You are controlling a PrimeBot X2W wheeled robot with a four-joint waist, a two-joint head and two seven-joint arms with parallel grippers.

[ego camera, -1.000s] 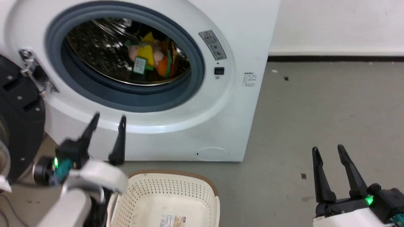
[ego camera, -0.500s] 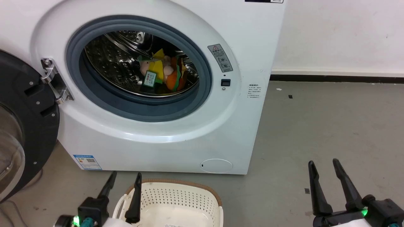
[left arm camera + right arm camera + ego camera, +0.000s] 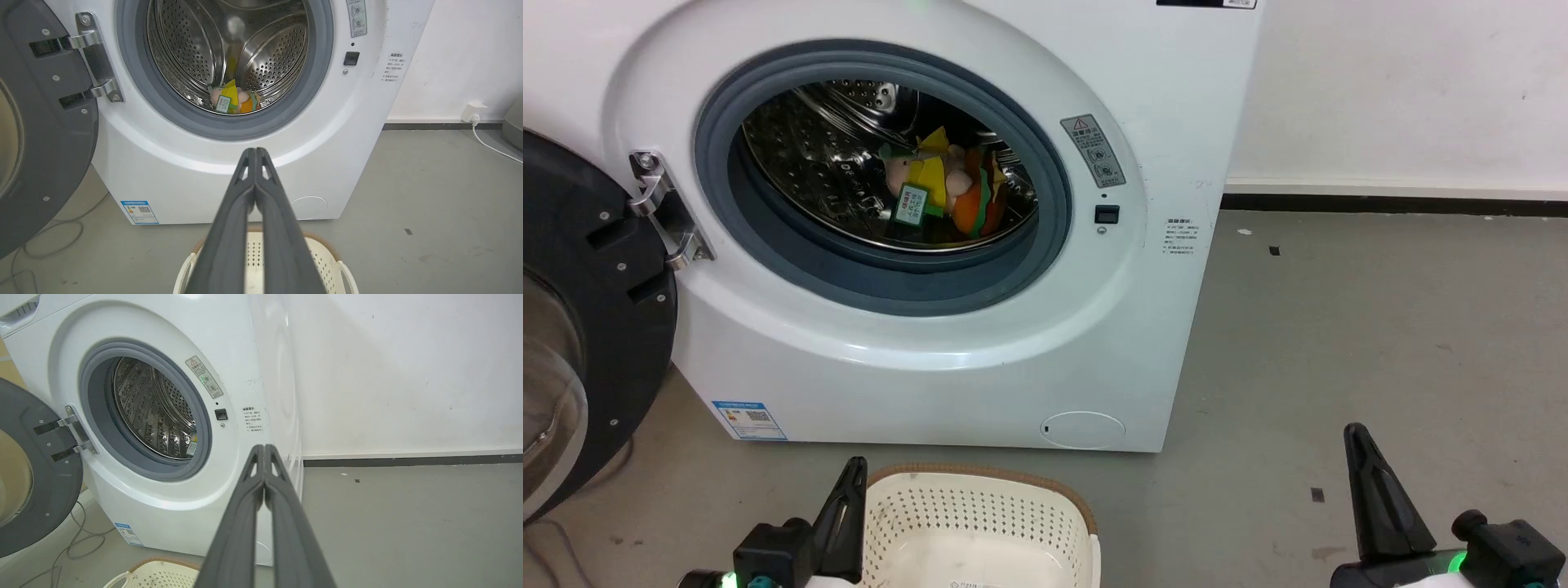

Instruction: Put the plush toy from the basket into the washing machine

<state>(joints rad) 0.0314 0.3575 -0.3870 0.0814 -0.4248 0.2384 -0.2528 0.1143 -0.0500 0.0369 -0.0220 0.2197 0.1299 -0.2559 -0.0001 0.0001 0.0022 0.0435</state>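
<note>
Head view: your plush toy (image 3: 947, 192) lies inside the steel drum (image 3: 825, 163) of the washing machine (image 3: 915, 359), with the door (image 3: 580, 343) swung open at left. The basket (image 3: 980, 490) sits on the grey floor (image 3: 1339, 327) just in front of the machine. Left gripper (image 3: 854, 469) is by the basket's left rim, fingers pressed together, gripping nothing; right gripper (image 3: 1360, 437) is low at right over the floor, likewise closed and empty. Floor is scuffed with small dark specks. White wall (image 3: 1405, 90) with black skirting (image 3: 1396, 202) behind; left wrist view shows you a wall socket (image 3: 472, 112) and white cable (image 3: 486, 143)
</note>
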